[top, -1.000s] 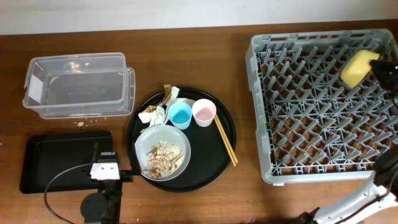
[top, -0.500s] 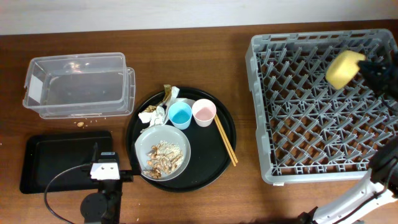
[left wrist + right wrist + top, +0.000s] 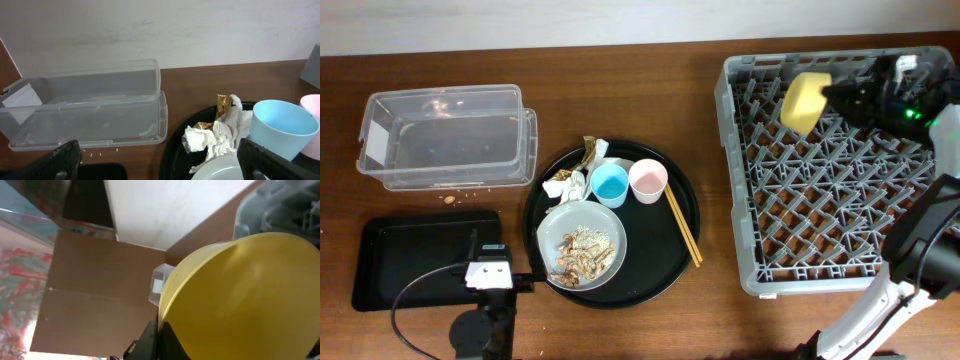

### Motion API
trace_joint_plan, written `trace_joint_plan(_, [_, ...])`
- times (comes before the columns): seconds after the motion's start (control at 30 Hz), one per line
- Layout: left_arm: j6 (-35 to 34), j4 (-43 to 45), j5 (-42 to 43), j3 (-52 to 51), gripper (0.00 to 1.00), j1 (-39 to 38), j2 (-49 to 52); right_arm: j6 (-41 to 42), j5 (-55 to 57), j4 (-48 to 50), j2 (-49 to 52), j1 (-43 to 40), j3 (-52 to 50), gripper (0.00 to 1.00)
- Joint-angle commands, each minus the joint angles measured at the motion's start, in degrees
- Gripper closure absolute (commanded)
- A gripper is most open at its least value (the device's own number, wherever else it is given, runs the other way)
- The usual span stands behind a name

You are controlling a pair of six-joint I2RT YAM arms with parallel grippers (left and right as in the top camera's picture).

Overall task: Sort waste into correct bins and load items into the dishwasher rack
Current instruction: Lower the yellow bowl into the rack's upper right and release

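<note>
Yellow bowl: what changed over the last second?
The right gripper, jaws shut on the yellow bowl, carried it left along the far side of the dishwasher rack, from the right corner towards the left one. Not let go. The light-blue cup, pink cup, grey plate, napkins and clear tub stayed put.

My right gripper (image 3: pixel 833 92) has carried the yellow bowl (image 3: pixel 804 101) to the left, along the back of the rack (image 3: pixel 752 262). A second ago the bowl was by the far right corner. Now it is nearer the back left corner, and my arm reaches farther across.
</note>
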Motion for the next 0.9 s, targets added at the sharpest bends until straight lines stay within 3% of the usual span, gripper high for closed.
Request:
trace_joint_plan(0.0, [1.11,-0.09,0.66,-0.28,0.01,-0.24,-0.42,0.44,4.17,-2.29,0.33,-1.07,-0.33,0.96])
trace_joint_plan(0.17, [1.11,-0.09,0.66,-0.26,0.01,-0.24,-0.42,0.44,9.49,-5.57,0.33,-2.67,-0.33,0.96])
trace_joint_plan(0.73, [1.11,-0.11,0.66,-0.28,0.01,-0.24,-0.42,2.19,10.67,-7.56,-0.76,-7.08,-0.13,0.95])
trace_joint_plan(0.87, [1.11,-0.11,0.66,-0.26,0.01,-0.24,-0.42,8.37,24.94,-7.69,-4.11,-9.46,0.57,0.83])
